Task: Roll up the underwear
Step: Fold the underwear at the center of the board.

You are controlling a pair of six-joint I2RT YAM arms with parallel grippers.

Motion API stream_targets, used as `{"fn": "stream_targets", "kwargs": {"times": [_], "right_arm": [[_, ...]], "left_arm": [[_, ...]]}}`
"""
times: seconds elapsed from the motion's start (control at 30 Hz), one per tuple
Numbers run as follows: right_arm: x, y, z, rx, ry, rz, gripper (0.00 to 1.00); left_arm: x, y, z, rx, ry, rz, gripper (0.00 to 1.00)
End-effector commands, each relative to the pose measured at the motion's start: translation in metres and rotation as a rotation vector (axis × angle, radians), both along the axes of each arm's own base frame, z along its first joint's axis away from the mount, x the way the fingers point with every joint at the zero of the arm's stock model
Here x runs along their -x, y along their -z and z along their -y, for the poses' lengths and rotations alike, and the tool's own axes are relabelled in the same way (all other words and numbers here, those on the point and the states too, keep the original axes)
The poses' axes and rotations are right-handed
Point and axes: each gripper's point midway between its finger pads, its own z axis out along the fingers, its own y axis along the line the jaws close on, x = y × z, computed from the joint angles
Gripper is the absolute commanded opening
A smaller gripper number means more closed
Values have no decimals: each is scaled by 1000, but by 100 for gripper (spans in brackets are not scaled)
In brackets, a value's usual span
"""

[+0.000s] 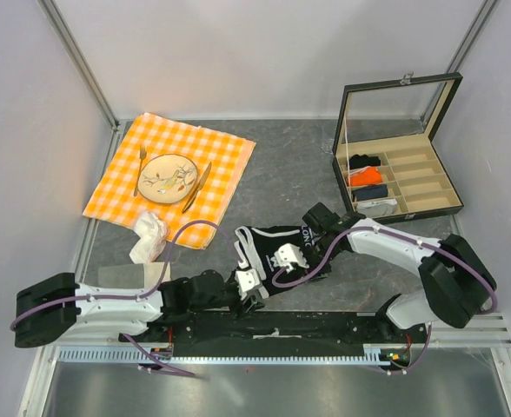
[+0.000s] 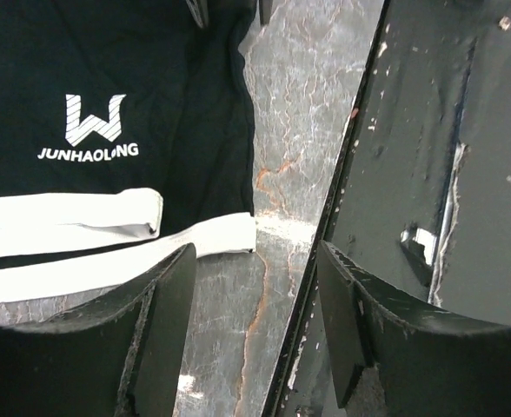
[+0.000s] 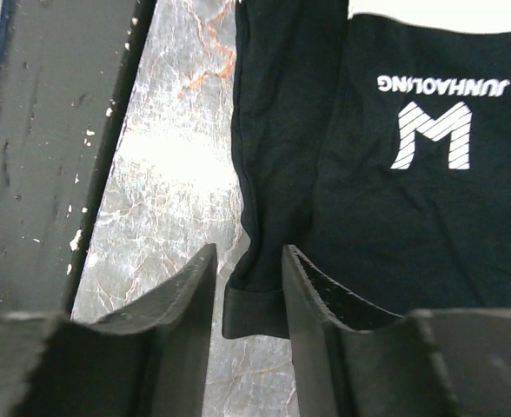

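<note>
You are at the very start of the rolling, as I read it. The underwear lies spread on the table just beyond the black rail, about opposite the rail's middle. Its printed logo faces up and there is no coil of fabric anywhere on it. The white leg hems show as two white strips at the end toward the rail's left half. One long side looks folded inward along the body, so some narrowing may already be done, but the roll itself is not begun. Your left hand hangs over the rail's far edge, beside the leg hem corner, fingers partly open with the end of a white hem reaching between them. Your right hand is low, just beyond the rail, at the garment's other end. Its fingers are parted narrowly with the black waistband corner lying in the gap; the fabric does not look squeezed, so I take it as not gripped. Nearly everything is left: take hold of one end, turn it onto itself, and work the roll along the full length. The compartment box, well beyond the rail's right end, holds other rolled garments, none of them this one.
</note>
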Motion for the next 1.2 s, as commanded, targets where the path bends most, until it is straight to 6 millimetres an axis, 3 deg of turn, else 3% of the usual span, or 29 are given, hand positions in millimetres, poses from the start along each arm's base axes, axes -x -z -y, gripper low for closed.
{"fn": "stream_targets", "kwargs": {"times": [0.0,0.07,0.23,0.4,0.7,1.03,1.17], "right_arm": [[0,-31,-11,-113,-27,45,48],[-5,-33,-12,-122,-26,88,55],[-13,-15,-7,-84,3,121,69],[-20,1,-4,-47,19,140,70],[-18,17,3,5,25,122,58],[-13,20,3,31,31,67,27],[-10,15,0,23,36,21,23]], "left_arm": [[-12,-23,17,24,8,145,65],[-10,-20,19,-7,29,177,65],[-16,-21,23,-51,33,261,67],[-21,-11,26,-116,43,306,67],[-27,-5,37,-183,62,386,69],[-32,-10,44,-180,65,451,70],[-32,-4,44,-198,72,459,69]]}}
